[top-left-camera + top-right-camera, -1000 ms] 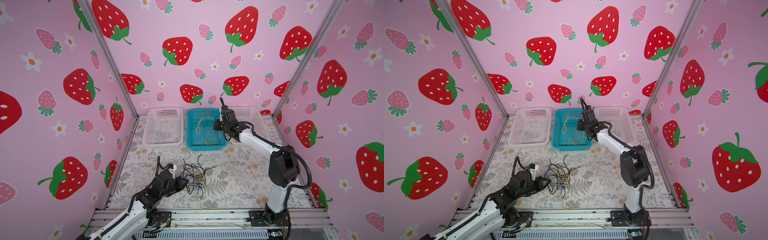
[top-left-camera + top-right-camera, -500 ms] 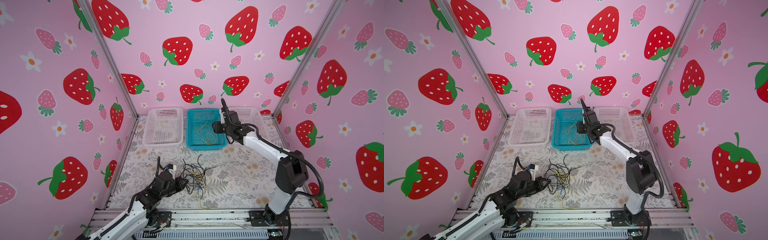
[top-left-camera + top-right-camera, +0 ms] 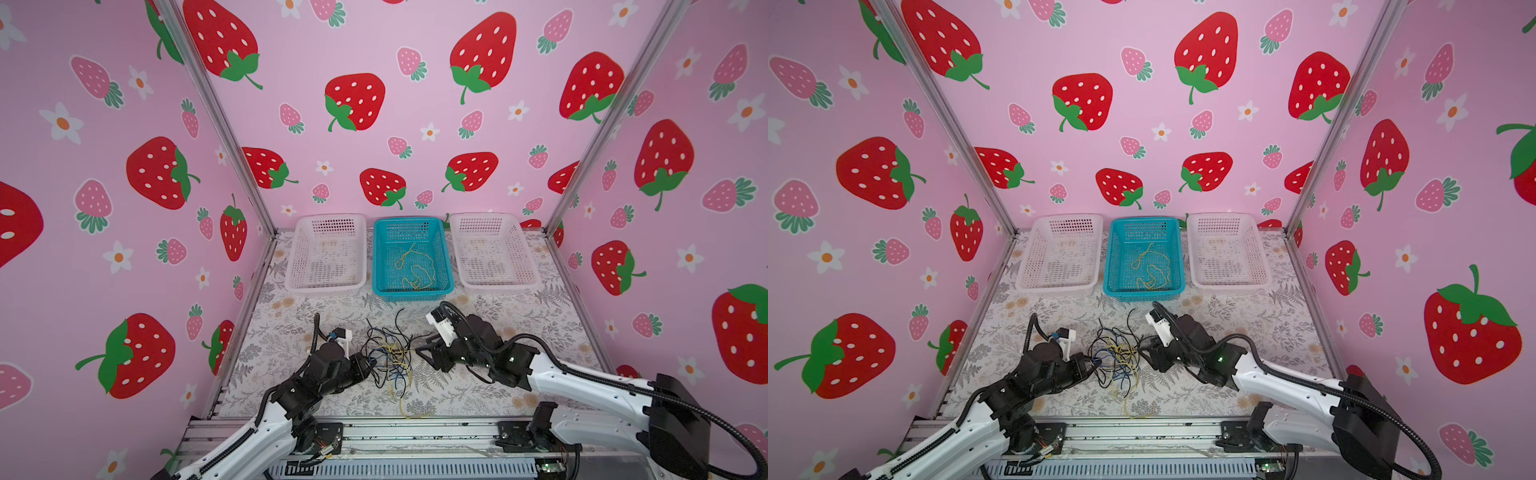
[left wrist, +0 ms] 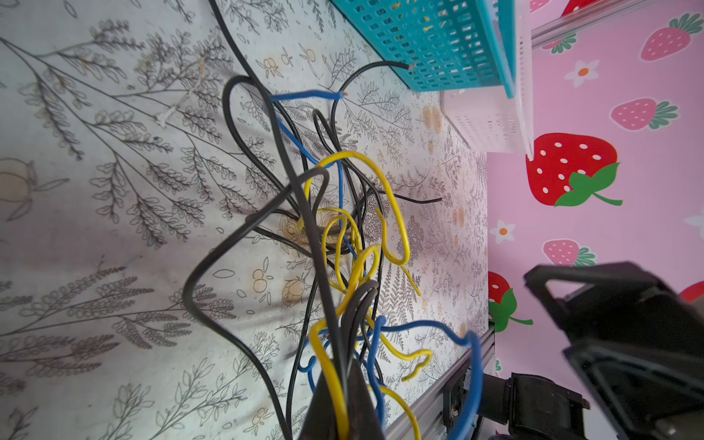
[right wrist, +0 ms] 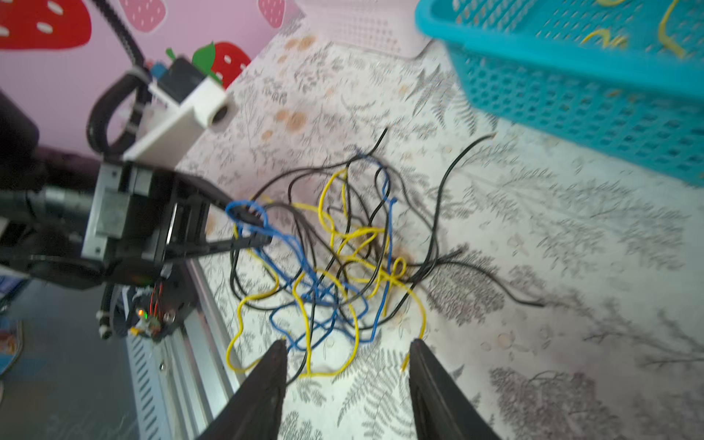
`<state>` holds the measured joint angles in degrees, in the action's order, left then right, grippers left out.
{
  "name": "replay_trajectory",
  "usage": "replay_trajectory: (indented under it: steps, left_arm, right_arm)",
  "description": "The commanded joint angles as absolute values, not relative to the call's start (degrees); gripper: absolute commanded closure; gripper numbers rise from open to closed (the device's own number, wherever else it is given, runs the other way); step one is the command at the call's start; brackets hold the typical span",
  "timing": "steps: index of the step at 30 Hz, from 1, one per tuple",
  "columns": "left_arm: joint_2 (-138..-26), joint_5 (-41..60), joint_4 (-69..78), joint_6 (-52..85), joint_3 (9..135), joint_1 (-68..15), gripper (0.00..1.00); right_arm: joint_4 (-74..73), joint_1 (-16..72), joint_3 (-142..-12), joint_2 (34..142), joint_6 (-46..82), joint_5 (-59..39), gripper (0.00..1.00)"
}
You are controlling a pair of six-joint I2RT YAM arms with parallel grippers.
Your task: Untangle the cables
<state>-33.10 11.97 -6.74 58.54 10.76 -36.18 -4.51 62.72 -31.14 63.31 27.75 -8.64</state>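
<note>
Cables (image 3: 390, 359) in black, yellow and blue lie knotted in one heap on the floral table (image 3: 540, 307). In a top view they sit at six o'clock from the blue basket (image 3: 411, 293), well apart from it, and two yellow strands lie inside that basket. Your left gripper (image 3: 369, 365), at the heap's nine o'clock, is clamped on a pinch of wires, though which colours it truly grips is hard to tell from its wrist view. Your right gripper (image 5: 348, 344), at three o'clock, stands with jaws apart and empty, just short of the heap. These wires look light, limp and springy, so one will likely drag its neighbours along. Take hold near a free end, such as the yellow tail (image 3: 402, 405) at six o'clock.
</note>
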Motion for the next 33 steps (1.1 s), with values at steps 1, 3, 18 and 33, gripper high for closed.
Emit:
replay_trajectory:
  steps: [1,3,18,33]
  left_arm:
    - [-33.1,9.8,-8.0,58.7,13.5,-36.3,1.00]
    - [-32.5,9.6,-7.9,59.5,13.9,-36.3,1.00]
    - [-24.3,11.3,-2.7,65.5,12.9,-36.5,1.00]
    - [-21.9,10.7,-4.1,65.7,13.7,-36.7,1.00]
  right_arm:
    - [-10.2,66.7,-27.5,61.3,29.6,-7.8,0.48]
    - [-12.4,68.8,-24.7,61.7,31.4,-7.2,0.48]
    - [-34.7,72.4,-21.5,80.0,36.1,-1.9,0.56]
    - [-43.4,70.8,-21.1,84.4,35.1,2.0,0.74]
